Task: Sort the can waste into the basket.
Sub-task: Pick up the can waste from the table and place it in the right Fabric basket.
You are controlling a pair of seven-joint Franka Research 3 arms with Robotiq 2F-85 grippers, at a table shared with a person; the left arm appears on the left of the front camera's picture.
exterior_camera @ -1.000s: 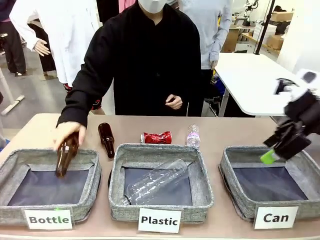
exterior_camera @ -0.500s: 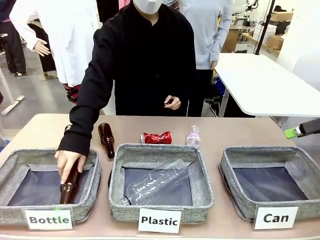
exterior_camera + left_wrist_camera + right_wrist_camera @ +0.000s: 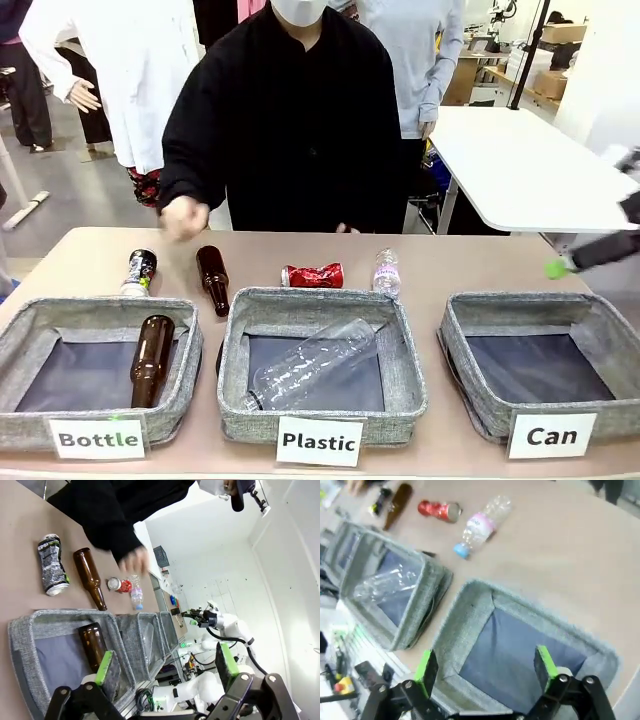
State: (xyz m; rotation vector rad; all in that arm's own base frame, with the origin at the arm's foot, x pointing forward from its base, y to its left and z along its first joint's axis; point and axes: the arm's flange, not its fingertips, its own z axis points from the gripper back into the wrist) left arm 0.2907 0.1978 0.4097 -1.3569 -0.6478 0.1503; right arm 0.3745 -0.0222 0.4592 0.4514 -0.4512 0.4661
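Our left gripper (image 3: 165, 662) and right gripper (image 3: 485, 665) gape empty; we might snag the plastic bottle (image 3: 386, 272) near the red can (image 3: 314, 275).

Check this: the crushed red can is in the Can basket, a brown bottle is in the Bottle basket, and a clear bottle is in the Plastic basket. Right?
No. The front view shows the crushed red can on the table behind the Plastic basket, not in the Can basket. The brown bottle and clear bottle are where you said.
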